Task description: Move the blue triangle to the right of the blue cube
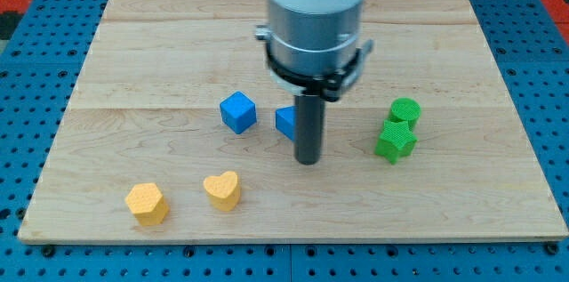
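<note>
1. The wooden board [133, 68] is the only thing bearing anything here; it lies on a blue pegboard surface [27, 68] and carries six small blocks. No bin, tray or box shows.
2. The blue cube [238, 111] serves as the landmark, sitting near the board's middle.
3. The blue triangle [284, 123] lies just to the view's right of the blue cube, a little lower, apart from it. Only its left part shows; the rod covers the rest.
4. My tip [307, 162] sits to the view's right of the cube and lower than it, right beside the triangle's lower right edge. Whether the rod touches the triangle cannot be told.
5. The arm ends in a plain rod, with no jaws to stand apart or together.
6. Far to the cube's right stand a green cylinder [404, 109] and, touching it below, a green star-like block [395, 142].
7. Below the cube lies a yellow heart [222, 189]; lower left of it, an orange-yellow block [147, 203] whose shape is unclear.
</note>
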`<state>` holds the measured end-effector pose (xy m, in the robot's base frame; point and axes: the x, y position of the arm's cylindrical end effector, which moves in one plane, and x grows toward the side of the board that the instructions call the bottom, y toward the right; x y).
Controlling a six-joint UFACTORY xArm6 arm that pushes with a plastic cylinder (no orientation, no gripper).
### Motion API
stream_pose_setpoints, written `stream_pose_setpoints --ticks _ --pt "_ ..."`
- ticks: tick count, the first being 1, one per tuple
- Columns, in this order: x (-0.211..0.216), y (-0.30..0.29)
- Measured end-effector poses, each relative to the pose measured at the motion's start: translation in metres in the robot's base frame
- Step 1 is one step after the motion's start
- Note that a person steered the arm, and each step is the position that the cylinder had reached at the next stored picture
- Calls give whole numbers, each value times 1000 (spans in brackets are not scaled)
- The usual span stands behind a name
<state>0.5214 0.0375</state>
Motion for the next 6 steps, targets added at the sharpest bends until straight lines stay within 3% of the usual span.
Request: stream_pose_setpoints --ticks 1,4,5,6 --pt "-30 36" --pt "-40 -61" --pt "-18 -9" --pt "50 -17"
